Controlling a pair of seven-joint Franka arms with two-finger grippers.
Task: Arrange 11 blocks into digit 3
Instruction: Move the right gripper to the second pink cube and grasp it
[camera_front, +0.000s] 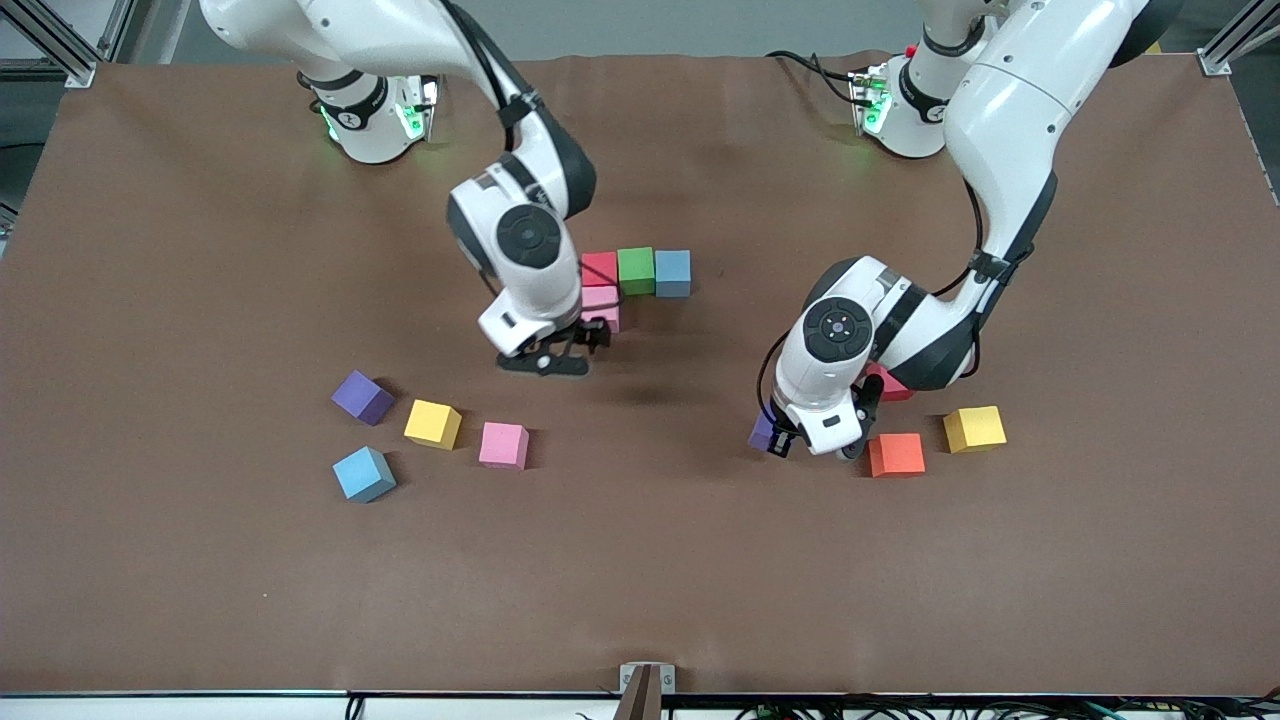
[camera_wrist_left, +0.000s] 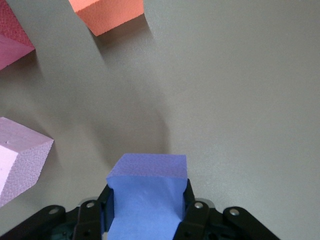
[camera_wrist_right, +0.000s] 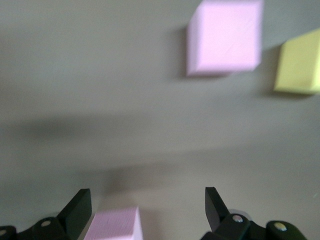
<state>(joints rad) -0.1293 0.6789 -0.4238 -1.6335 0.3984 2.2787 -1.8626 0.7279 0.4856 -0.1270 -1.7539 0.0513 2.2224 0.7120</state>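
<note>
placed: four blocks (camera_front: 636, 271) of the digit 3 | left gripper (camera_front: 775, 437) pinches purple block (camera_front: 763, 432) | right gripper (camera_front: 592, 338) spread over pink block (camera_front: 601, 306) | left: seven blocks

The left gripper (camera_front: 812, 440) is pointing down low over the table, its fingers (camera_wrist_left: 192, 212) clamping a purple block (camera_wrist_left: 146, 200). The right gripper (camera_front: 570, 350) is hanging with fingers (camera_wrist_right: 80, 207) spread wide, holding nothing.

Even overhead light, blurred right wrist view
</note>
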